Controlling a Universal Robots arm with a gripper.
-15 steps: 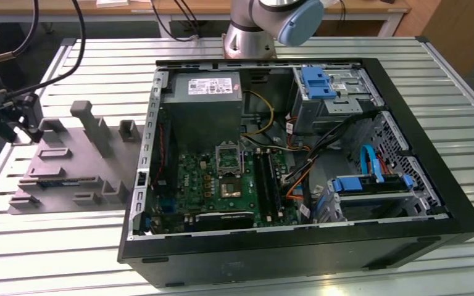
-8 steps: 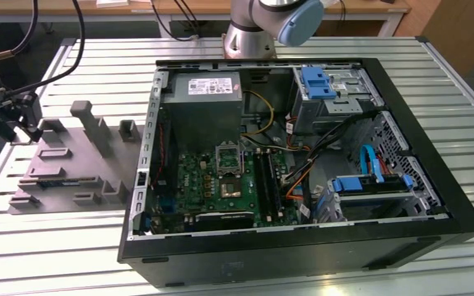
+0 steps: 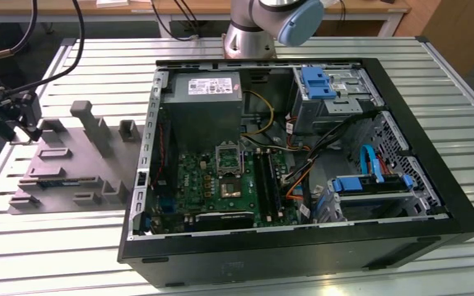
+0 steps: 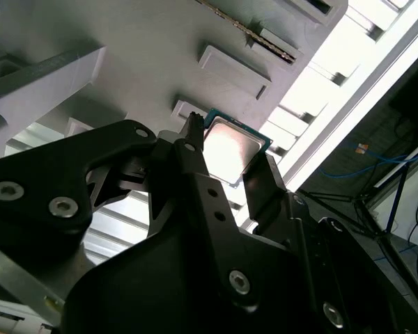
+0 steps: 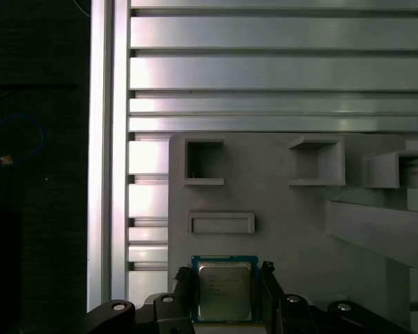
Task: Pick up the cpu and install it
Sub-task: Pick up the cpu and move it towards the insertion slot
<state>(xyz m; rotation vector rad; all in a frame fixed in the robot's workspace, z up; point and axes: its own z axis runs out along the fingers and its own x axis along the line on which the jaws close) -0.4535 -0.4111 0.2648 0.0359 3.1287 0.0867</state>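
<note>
The slatted metal desk (image 3: pixel 56 246) carried everything. Nearest, in the first wrist view, the claw (image 5: pixel 225 270) looked clenched on the cpu (image 5: pixel 224 292), pressing two opposite edges, with the chip held up in the air, well clear of the grey tray (image 5: pixel 285 209). The cpu seemed light, stiff and thin, slick on top and probably delicate beneath, so its side edges suited the hold, while the open computer case (image 3: pixel 303 253) stood well apart from the claw.

I am working in a robotics lab: my arm's base (image 3: pixel 250 38) is standing on a slatted aluminium counter (image 3: pixel 56 246), an opened computer case (image 3: pixel 303 256) and a grey fixture tray (image 3: pixel 64 163) are sitting there, and cables (image 3: pixel 24 31) are trailing past wooden desks (image 3: pixel 360 7) behind.
</note>
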